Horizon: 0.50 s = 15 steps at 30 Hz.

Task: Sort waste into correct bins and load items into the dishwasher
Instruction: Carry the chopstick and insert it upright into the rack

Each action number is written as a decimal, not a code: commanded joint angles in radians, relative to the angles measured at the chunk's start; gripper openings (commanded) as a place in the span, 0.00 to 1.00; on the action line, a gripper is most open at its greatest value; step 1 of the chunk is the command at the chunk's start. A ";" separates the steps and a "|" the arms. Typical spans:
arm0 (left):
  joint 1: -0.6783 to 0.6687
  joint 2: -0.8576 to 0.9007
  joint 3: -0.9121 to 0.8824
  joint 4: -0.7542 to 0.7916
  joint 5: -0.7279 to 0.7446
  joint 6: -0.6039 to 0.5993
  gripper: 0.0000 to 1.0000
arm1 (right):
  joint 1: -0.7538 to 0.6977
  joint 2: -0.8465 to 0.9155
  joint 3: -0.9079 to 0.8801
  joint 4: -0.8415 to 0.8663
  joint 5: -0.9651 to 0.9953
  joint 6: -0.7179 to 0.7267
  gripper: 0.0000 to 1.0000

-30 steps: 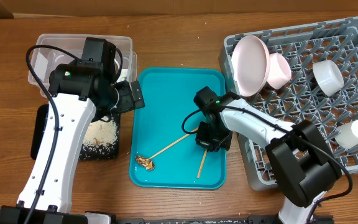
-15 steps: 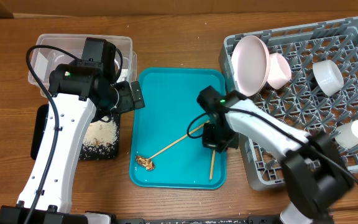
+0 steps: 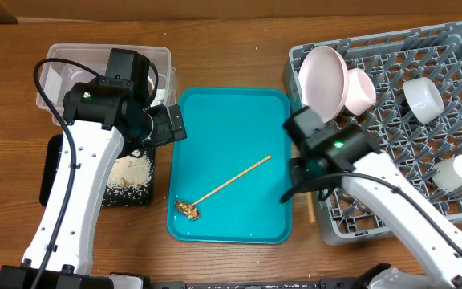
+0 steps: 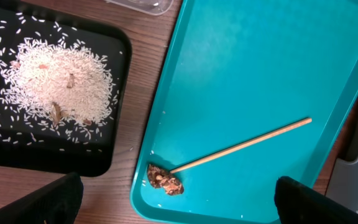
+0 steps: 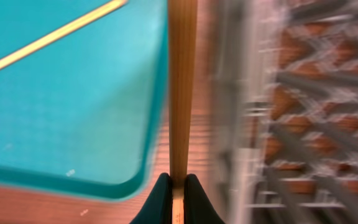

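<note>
My right gripper (image 5: 178, 186) is shut on a thin wooden chopstick (image 5: 182, 74). It holds the stick over the gap between the teal tray (image 3: 231, 128) and the grey dish rack (image 3: 391, 136), and the stick's end (image 3: 311, 213) shows below the arm. The other chopstick (image 3: 231, 181) lies slanted on the tray, one end by a brown food scrap (image 3: 188, 209). My left gripper (image 4: 176, 200) hangs open above the tray's left edge, with the scrap (image 4: 165, 179) between its fingers' line. White rice (image 4: 61, 84) lies heaped in the black tray (image 4: 114, 155).
The rack holds a round plate (image 3: 323, 84) on edge, a pink bowl (image 3: 359, 90), a pale bowl (image 3: 421, 98) and a small white cup (image 3: 455, 172). A clear tub (image 3: 62, 64) stands at the back left, partly under my left arm.
My right gripper has lifted one chopstick off the teal tray and carried it right, to the rack's left edge. The left arm and the other chopstick have not moved.
</note>
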 commanded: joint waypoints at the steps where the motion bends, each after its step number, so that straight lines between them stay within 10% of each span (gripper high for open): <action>1: -0.001 -0.002 0.007 -0.005 -0.003 -0.002 1.00 | -0.084 -0.074 0.021 -0.018 0.137 -0.071 0.04; 15: -0.001 -0.002 0.007 -0.006 -0.003 -0.002 1.00 | -0.423 -0.109 0.019 0.023 0.135 -0.452 0.04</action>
